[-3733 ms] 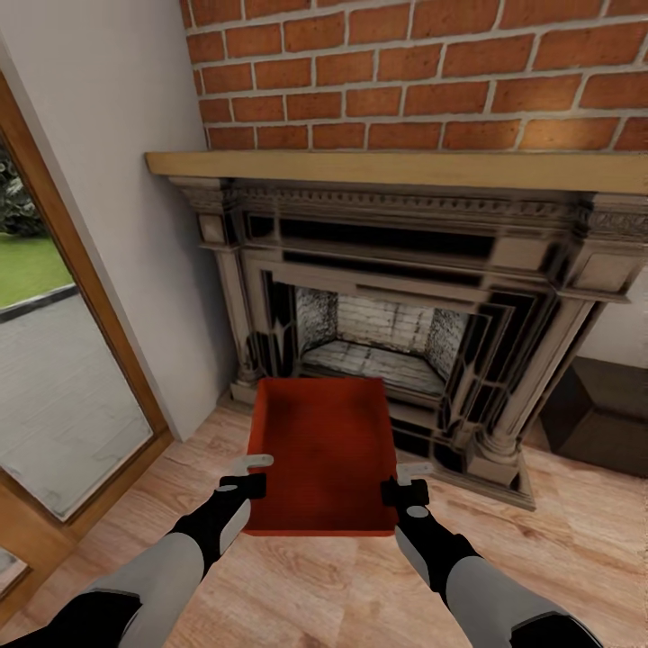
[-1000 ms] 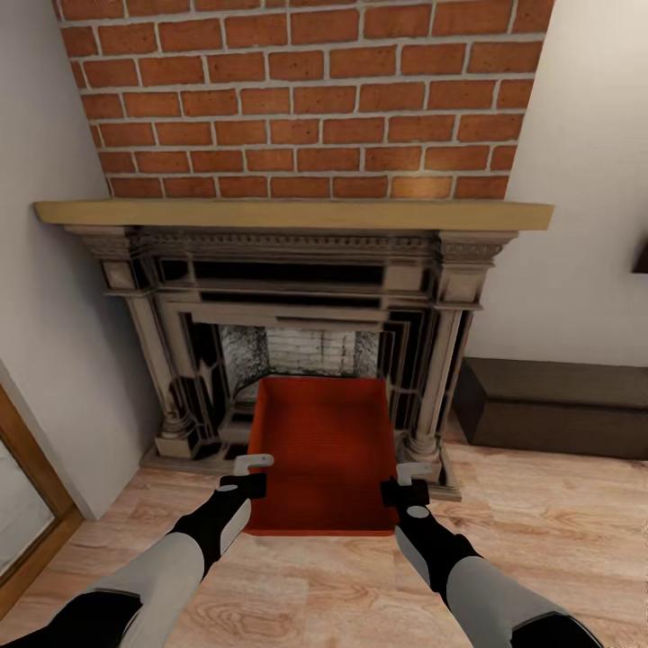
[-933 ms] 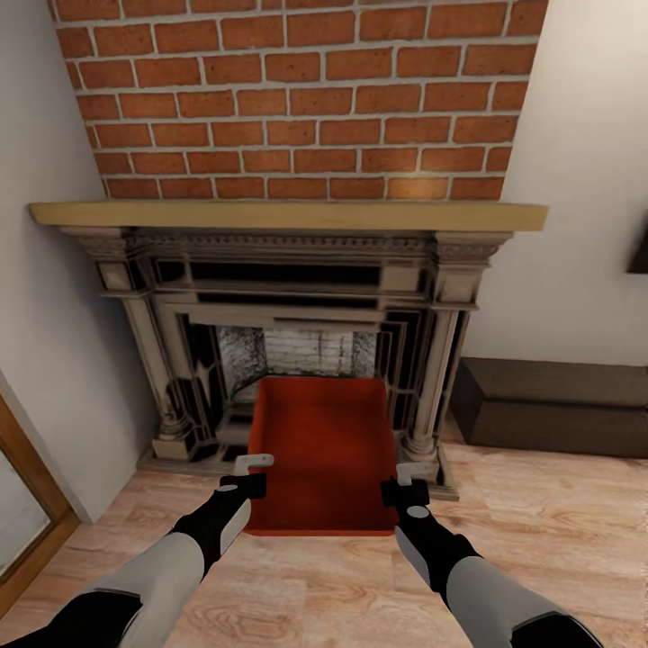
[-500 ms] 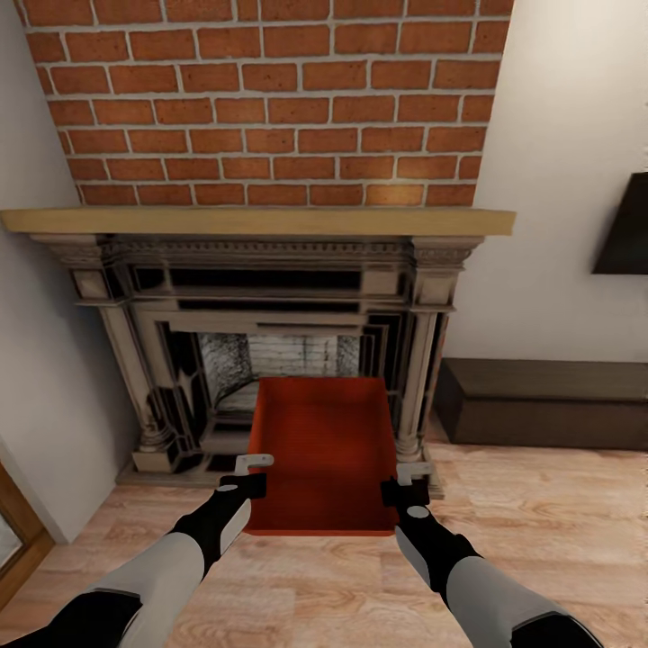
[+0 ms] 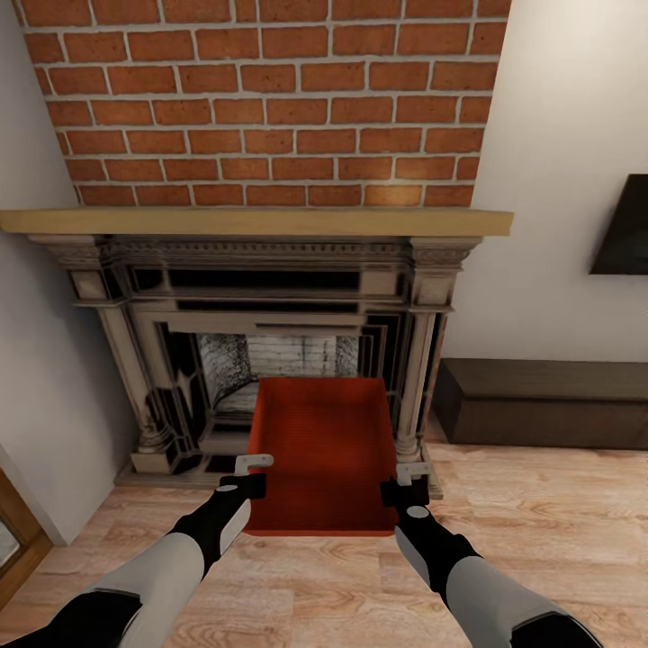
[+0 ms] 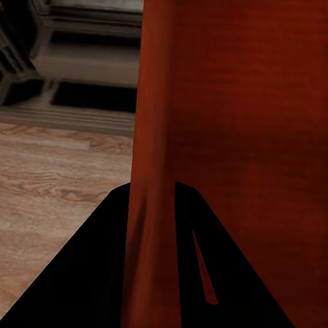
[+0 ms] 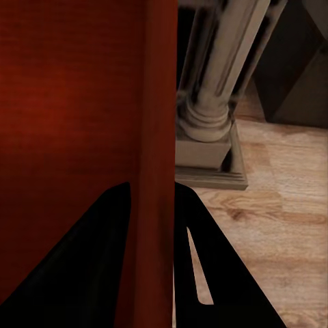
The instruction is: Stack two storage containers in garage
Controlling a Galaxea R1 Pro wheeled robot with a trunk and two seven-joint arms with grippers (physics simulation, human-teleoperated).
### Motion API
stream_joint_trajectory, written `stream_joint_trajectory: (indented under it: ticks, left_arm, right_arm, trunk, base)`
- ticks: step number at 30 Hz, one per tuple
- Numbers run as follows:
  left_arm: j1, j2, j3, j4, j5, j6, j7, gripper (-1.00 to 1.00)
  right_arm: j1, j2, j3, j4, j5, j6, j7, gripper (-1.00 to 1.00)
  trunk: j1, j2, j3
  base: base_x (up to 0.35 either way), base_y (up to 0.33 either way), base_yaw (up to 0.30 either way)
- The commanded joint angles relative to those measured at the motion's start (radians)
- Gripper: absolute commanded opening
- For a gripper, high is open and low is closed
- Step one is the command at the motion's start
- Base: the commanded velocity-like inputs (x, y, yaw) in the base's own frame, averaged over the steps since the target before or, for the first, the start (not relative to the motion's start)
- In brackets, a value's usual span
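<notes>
- Two arms reach forward from the lower edge of the head view, one on each side, grey at the forearm and black at the wrist.
- The left tool [image 5: 253,474] is clenched on the left wall of one storage container [image 5: 322,450]; in the left wrist view its two dark fingers [image 6: 89,273] sit on either side of the thin red wall [image 6: 154,171].
- The right tool [image 5: 406,480] is clenched on the right wall of the same container; the right wrist view shows its two dark fingers [image 7: 89,266] straddling that wall [image 7: 160,137].
- One red-orange container is in view, open side up, nothing inside it, held between the two tools above the floor and level across its width. Its near edge lies between the wrists, its far edge in front of the hearth opening.
- Below it runs the pale wood plank floor [image 5: 540,504] of the living room.
- Straight ahead stands one fireplace [image 5: 270,342]: a dark carved surround with two columns, a light brick firebox, a pale wooden mantel shelf [image 5: 256,221] and red brick [image 5: 270,99] rising above.
- The right wrist view shows the base of the right-hand column [image 7: 212,123] just beside the container wall.
- To the right of the fireplace, one long low dark cabinet [image 5: 540,400] stands against the white wall, with the corner of one black TV [image 5: 623,229] above it.
- At the lower left edge is a strip of wooden frame [image 5: 18,540].
</notes>
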Motion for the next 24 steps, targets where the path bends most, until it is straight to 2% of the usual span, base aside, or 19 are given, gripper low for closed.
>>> stream_joint_trajectory:
  ticks: [1, 24]
  left_arm:
    - [-0.001, 0.018, 0.022, -0.002, 0.012, 0.006, 0.007, -1.0]
    - [-0.001, 0.019, 0.022, -0.002, 0.012, 0.006, 0.007, -1.0]
  right_arm:
    - [-0.001, -0.001, -0.011, -0.002, 0.003, -0.004, -0.008, -1.0]
    - [-0.001, -0.002, -0.011, -0.001, 0.002, 0.008, -0.005, -1.0]
  trunk:
    - [0.0, -0.001, -0.001]
    - [0.0, -0.001, -0.001]
  base:
    - [0.0, 0.0, 0.0]
    - [0.0, 0.0, 0.0]
